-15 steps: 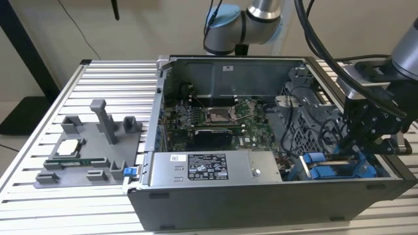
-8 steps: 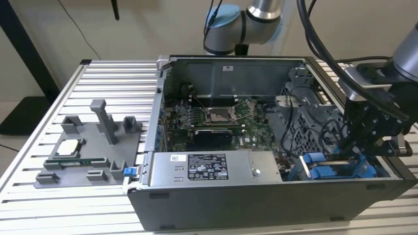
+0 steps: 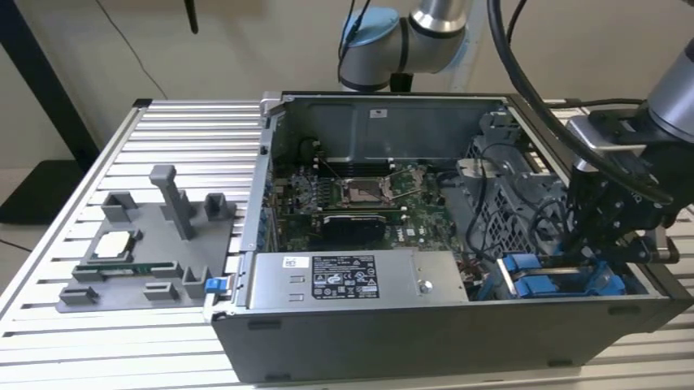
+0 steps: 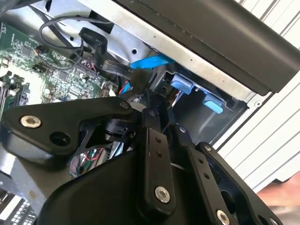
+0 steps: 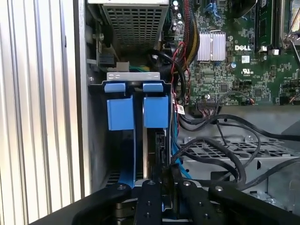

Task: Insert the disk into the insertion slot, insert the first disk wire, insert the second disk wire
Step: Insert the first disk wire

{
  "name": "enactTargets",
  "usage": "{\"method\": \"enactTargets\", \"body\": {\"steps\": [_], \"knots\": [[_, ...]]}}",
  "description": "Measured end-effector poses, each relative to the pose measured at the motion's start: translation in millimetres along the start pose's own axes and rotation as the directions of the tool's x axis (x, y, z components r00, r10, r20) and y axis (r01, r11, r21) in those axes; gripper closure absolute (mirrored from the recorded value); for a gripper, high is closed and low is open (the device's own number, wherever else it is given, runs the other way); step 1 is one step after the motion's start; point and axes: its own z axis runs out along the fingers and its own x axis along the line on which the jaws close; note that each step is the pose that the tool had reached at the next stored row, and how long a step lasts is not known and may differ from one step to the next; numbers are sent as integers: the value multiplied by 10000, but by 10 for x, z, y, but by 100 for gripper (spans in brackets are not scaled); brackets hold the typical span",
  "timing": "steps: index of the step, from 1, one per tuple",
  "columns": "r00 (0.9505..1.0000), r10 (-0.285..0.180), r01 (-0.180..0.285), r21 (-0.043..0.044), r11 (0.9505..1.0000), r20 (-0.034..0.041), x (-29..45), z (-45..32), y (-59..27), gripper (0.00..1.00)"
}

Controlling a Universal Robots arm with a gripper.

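The disk (image 5: 155,111) stands on edge in its bright blue carrier, seated in the insertion slot beside a second blue carrier (image 5: 121,114). In the exterior view the blue carriers (image 3: 537,284) sit at the front corner of the open computer case, on the exterior view's right. My gripper (image 5: 165,180) reaches down into that corner (image 3: 591,260), and its fingers are drawn together on a small dark plug at the disk's back edge. A blue disk wire (image 5: 177,161) runs right beside the fingers and also shows in the second wrist view (image 4: 150,62). My gripper's tips (image 4: 151,101) hide the plug's joint.
Black cable loops (image 5: 225,150) crowd the metal cage beside the slot. The grey power supply box (image 3: 341,280) lies along the case front and the motherboard (image 3: 358,199) behind it. A grey fixture (image 3: 141,252) with parts stands on the slatted table at the exterior view's left.
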Motion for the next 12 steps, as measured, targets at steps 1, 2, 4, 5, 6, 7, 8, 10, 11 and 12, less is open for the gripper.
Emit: {"method": "enactTargets", "body": {"steps": [1,2,4,5,6,7,8,10,11,12], "knots": [[10000,3,-3,-4,10000,10,0,-8,1,0],[10000,2,-2,-9,10000,44,-1,-24,0,0],[10000,0,0,-11,10000,44,-6,-98,0,0],[10000,0,0,-11,10000,46,-9,-138,0,0],[10000,0,0,-12,10000,50,-11,-171,1,0],[10000,-1,1,-12,10000,53,-13,-205,1,0],[10000,-2,2,-12,10000,56,-16,-235,2,0],[10000,-1,1,-12,10000,59,-21,-283,8,0],[10000,-2,2,-12,10000,60,-25,-306,8,0],[10000,-2,2,-12,10000,60,-30,-325,9,0]]}}
